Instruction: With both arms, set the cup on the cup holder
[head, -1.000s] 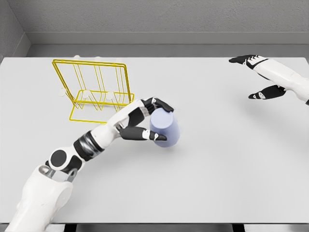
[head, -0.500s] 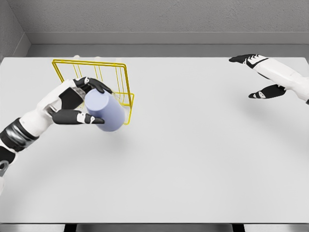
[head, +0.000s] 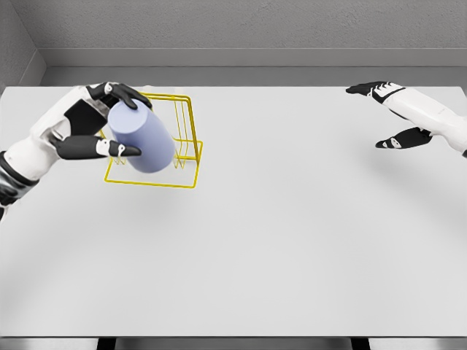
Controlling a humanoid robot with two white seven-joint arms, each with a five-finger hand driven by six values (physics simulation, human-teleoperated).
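Fingers (head: 124,92) of the left robot hand (head: 91,122) wrap the cup (head: 141,136), dark digits curled over its upper end and the thumb pressed along its near side, with the white forearm running off the left edge. That lavender cup hangs in the air in front of the cup holder (head: 186,138), tilted: its long axis slants from upper left to lower right, the lower end pointing down toward the yellow wire frame's base. The holder stands on the desk (head: 292,233) at the far left, partly hidden behind the cup. Well apart at the far right, the right robot hand (head: 390,117) hovers over the desk, fingers spread, holding nothing.
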